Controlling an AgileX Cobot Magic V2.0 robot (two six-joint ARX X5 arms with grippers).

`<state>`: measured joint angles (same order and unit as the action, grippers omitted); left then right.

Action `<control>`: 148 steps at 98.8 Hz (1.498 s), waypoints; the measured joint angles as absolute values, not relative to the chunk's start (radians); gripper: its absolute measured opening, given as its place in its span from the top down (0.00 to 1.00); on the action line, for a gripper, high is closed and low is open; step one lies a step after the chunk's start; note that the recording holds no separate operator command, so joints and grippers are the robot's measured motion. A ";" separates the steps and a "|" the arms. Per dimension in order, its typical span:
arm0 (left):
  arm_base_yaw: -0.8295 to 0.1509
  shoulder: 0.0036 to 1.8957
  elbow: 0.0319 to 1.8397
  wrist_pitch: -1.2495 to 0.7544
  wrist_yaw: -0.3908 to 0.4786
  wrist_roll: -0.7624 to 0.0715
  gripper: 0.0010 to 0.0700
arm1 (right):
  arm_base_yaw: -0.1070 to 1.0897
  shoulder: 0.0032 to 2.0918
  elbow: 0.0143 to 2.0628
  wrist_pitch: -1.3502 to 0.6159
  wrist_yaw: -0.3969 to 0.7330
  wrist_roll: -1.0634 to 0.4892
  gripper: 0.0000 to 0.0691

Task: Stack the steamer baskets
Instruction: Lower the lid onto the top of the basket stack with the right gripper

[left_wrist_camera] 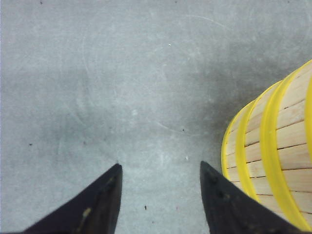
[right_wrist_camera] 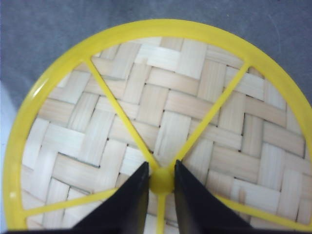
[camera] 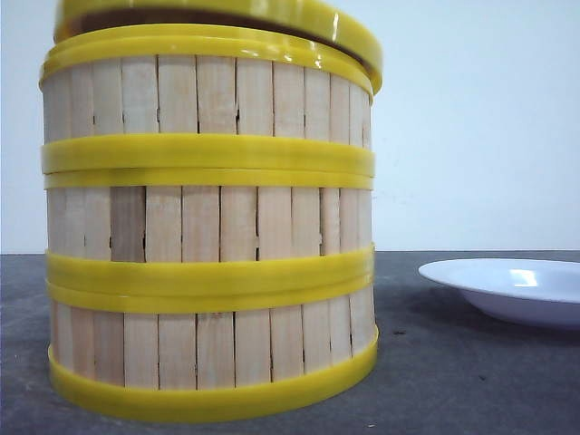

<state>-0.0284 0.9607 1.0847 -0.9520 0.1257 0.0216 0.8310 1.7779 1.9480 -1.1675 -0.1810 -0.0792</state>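
Three steamer baskets [camera: 208, 227] are standing stacked; right gripper [right_wrist_camera: 161, 183] is pinching the lid [right_wrist_camera: 161, 122] knob (sitting tilted), left gripper [left_wrist_camera: 161, 195] hanging apart, empty.

A dark grey table [camera: 471, 381] carries the stack of three steamer baskets [camera: 208, 272] standing near on the left, its bottom rim resting on the surface, and a white plate [camera: 507, 288] lies farther right, apart.

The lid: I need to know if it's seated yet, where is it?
In the front view the lid sits tilted atop the three stacked steamer baskets; the right gripper grips its knob.
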 joint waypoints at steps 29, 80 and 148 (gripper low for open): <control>-0.028 0.961 1.085 -0.952 0.126 0.022 0.58 | 0.846 1.795 1.953 -1.152 -0.179 -0.081 0.89; -0.028 0.961 1.085 -0.952 0.126 0.022 0.58 | 0.883 1.796 1.957 -1.167 -0.127 -0.090 0.89; -0.028 0.961 1.085 -0.952 0.126 0.022 0.58 | 0.882 1.796 1.961 -1.197 -0.125 -0.090 0.81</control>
<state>-0.0284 0.9607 1.0847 -0.9524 0.1261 0.0216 0.8818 1.7958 1.9610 -1.1969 -0.1249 -0.0902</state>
